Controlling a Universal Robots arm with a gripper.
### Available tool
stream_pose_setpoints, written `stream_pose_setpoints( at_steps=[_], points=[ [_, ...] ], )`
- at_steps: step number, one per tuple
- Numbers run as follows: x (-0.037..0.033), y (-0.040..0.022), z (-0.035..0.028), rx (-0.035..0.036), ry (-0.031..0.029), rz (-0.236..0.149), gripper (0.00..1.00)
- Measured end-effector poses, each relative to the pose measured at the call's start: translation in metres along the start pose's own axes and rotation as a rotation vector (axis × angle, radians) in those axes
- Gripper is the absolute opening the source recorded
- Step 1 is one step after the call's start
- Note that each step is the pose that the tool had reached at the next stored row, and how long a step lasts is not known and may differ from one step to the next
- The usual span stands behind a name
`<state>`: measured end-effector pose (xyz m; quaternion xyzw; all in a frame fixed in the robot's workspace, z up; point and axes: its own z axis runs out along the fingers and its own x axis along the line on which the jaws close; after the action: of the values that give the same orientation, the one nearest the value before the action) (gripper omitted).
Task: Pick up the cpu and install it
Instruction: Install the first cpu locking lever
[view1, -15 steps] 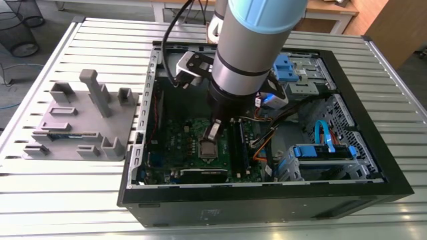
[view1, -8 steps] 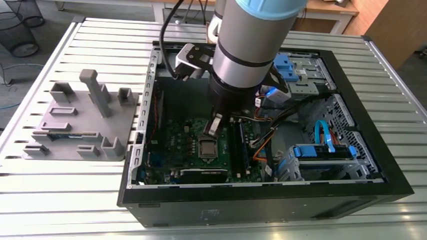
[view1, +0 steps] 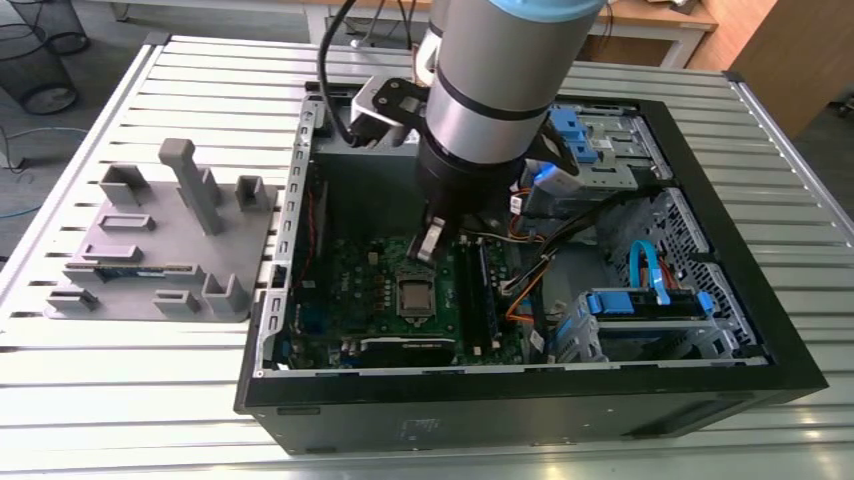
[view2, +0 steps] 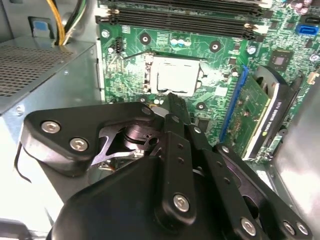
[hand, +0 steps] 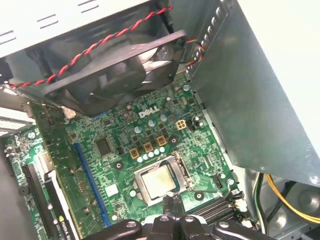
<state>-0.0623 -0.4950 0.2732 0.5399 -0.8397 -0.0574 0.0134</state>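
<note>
Silvery cpu (hand: 157, 180): lying flat inside the metal-framed socket (hand: 183, 169) of the green circuit board (hand: 112, 150); in the exterior view it is showing as a pale square (view1: 416, 297) near the middle of the board.
Gripper (view1: 430, 243): hanging just above the board, with its tip close to one edge of the socket and not touching the cpu; in both wrist views the fingertips (hand: 170, 201) appear to be pressing together with nothing between them.
Black arm linkage: filling the near part of the second wrist view, with the gripper (view2: 171, 99) pointing at the cpu (view2: 175, 75).
Computer case (view1: 534, 410): lying open on the slatted metal counter (view1: 134, 400), with the board flat on its floor.
Black fan (hand: 115, 65): sitting at the exterior view's left end of the board, with a red and black twisted wire running across it.
Grey tray (view1: 247, 245): resting on the counter to the exterior view's left of the case, well apart from the gripper, and carrying a thin memory stick (view1: 127, 270).
</note>
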Motion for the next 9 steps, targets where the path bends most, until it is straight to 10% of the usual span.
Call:
stream_pose_setpoints(
  at_steps=[9],
  points=[
    [-0.0182, 0.0082, 0.0016, 0.0003, -0.0008, 0.000, 0.11]
  ],
)
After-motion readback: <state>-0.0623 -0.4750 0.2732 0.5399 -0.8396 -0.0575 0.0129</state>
